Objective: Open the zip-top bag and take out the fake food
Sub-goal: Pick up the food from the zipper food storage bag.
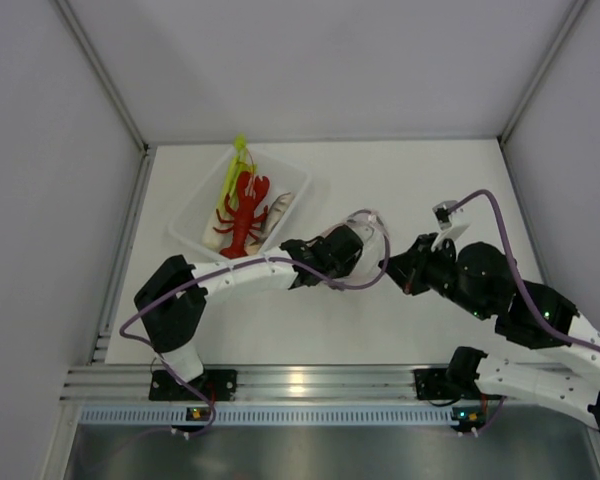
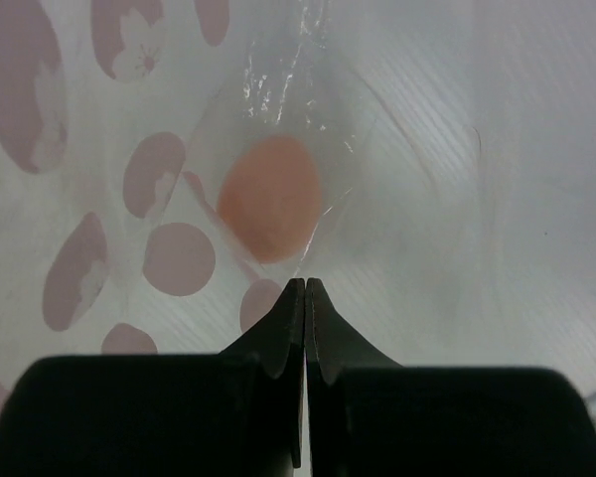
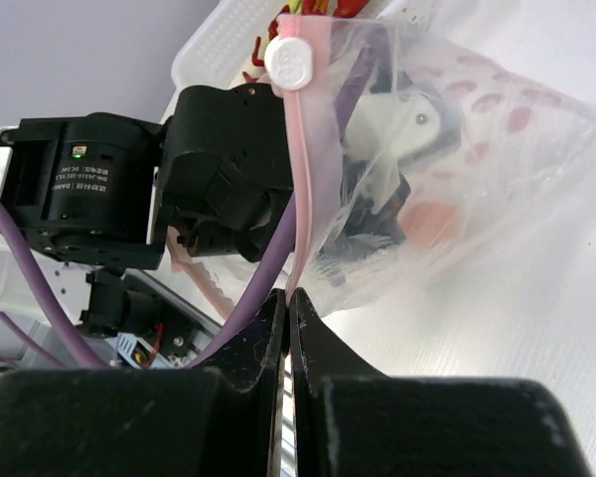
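At the left we see the rigid clear rectangular tray [image 1: 192,222] holding the red plastic lobster [image 1: 246,215], the green-and-white leek stalk [image 1: 232,176] and a pale piece we cannot identify. So most of the fake food is out.

Just right of the tray, the left gripper [image 2: 306,288] is clenched on nothing, inside the clear floppy zip-top bag [image 2: 427,149] with its pale pink dots. The small pinkish-beige round piece [image 2: 271,197] lies inside the bag, just beyond those fingertips.

The bag hangs between the two grippers near the middle of the table. We cannot tell whether it touches the surface.

To the right, the right gripper [image 3: 288,295] is clamped on the bag's pink zip strip [image 3: 303,169], well below the white slider [image 3: 291,62]. Pulling the two grippers apart too hard could strip the zip edge out of these jaws. The left arm's purple cable [image 3: 246,303] runs right beside the right gripper and could snag it. Tilting the bag the wrong way would roll the round piece deeper, away from the mouth.
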Available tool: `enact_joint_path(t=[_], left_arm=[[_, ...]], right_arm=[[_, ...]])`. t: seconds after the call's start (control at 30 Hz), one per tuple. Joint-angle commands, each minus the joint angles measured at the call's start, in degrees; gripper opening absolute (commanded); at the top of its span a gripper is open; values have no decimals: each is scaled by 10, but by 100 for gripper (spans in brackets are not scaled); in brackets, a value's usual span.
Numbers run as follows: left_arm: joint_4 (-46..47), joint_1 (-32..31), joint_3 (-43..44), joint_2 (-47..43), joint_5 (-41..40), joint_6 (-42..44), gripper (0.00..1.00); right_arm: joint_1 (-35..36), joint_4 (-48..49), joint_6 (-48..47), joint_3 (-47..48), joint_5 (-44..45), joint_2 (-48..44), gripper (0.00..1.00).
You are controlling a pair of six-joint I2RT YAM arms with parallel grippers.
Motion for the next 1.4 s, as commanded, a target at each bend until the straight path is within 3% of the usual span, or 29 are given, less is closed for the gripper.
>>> enact_joint_path(t=[0.0,0.03,0.23,0.3,0.5,0.7,0.77,0.8,0.97,1.1,1.2,1.37], left_arm=[[-21,-2,-12,-42,87,-4,0],[-31,-3,-7,-41,116,-5,0],[-73,-6,11,-4,115,-8,1],[-73,-8,18,9,101,-9,9],[-70,-7,67,61,39,-7,10],[-63,-7,95,99,-9,-4,31],[-64,-7,95,97,-3,-11,29],[-63,-7,96,96,5,-13,23],[-83,-7,90,70,102,-24,12],[-145,-9,91,50,163,-23,4],[-174,-11,90,41,180,-13,5],[-193,-14,96,27,172,-6,18]], right_arm=[[1,-16,-16,52,-12,5,0],[1,-19,-19,57,-19,8,0],[-2,-10,-21,41,-82,24,0],[-2,-2,-18,23,-97,23,0],[-6,17,-18,-4,-122,20,0],[-8,11,-18,-19,-125,6,0],[-8,3,-18,-18,-114,-5,0],[-9,4,-17,-16,-112,-10,0],[-11,-36,-17,21,-50,-29,0],[-12,-76,-23,67,0,-21,0],[-12,-91,-28,95,33,1,0],[-25,-101,-49,115,64,80,0]])
